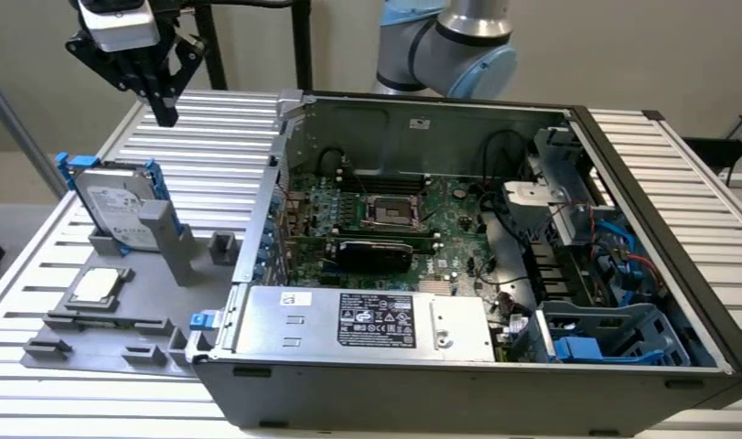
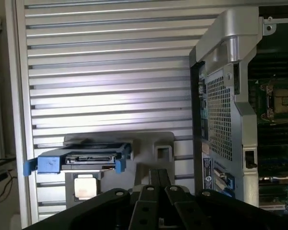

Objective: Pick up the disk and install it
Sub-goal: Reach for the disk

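One disk (image 1: 114, 203) stands on edge in a grey holder (image 1: 176, 274) on the worktop (image 1: 224, 119), blue rails (image 1: 64, 169) exposed, presumably for an easy grasp, beside the open case (image 1: 468, 393); the jaws, pressed together and empty, hang well above it.

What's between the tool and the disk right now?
Nothing. In the exterior view the tool hangs higher than the disk and apart from it. The disk stands upright in its grey holder. The stretch between them is bare air over the ribbed table.
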Motion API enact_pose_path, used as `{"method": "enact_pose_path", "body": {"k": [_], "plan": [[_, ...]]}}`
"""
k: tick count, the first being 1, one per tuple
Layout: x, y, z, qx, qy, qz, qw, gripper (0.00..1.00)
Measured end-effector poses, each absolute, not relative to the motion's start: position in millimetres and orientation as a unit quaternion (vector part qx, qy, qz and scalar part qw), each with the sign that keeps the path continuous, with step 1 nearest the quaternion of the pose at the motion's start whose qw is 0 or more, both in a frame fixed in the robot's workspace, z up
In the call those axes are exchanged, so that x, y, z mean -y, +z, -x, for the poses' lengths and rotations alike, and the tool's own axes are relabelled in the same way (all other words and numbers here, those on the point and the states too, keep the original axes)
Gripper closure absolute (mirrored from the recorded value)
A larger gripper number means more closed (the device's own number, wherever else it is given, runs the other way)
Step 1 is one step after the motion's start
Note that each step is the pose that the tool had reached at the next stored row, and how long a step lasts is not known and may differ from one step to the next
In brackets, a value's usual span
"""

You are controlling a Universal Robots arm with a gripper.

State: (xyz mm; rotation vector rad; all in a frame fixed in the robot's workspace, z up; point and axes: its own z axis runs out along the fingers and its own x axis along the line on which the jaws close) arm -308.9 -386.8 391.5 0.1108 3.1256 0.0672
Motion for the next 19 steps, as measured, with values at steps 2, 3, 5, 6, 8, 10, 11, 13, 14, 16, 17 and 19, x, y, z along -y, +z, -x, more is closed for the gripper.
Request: {"method": "enact_pose_path", "body": {"k": [2, 3, 5, 6, 8, 10, 11, 13, 14, 16, 17, 19], "plan": [[385.0, 390.8, 317.9, -0.999, 0.021, -0.035, 0.006, 0.89], [384.3, 390.2, 322.5, -0.999, 0.021, -0.036, 0.006, 0.89], [383.0, 389.0, 331.4, -0.999, 0.021, -0.035, 0.005, 0.89], [382.4, 388.4, 336.1, -0.999, 0.021, -0.035, 0.005, 0.89], [381.1, 386.8, 345.2, -0.999, 0.021, -0.036, 0.005, 0.89], [379.8, 385.3, 354.4, -0.999, 0.021, -0.035, 0.004, 0.89], [379.2, 384.5, 358.9, -0.999, 0.021, -0.035, 0.004, 0.89], [378.0, 383.0, 367.9, -0.999, 0.021, -0.036, 0.004, 0.89], [377.4, 382.3, 372.5, -0.999, 0.021, -0.036, 0.004, 0.89], [376.3, 380.7, 381.8, -0.999, 0.021, -0.035, 0.003, 0.89], [375.8, 380.0, 386.3, -0.999, 0.021, -0.036, 0.003, 0.89], [374.8, 378.6, 395.3, -0.999, 0.021, -0.036, 0.002, 0.89]]}}
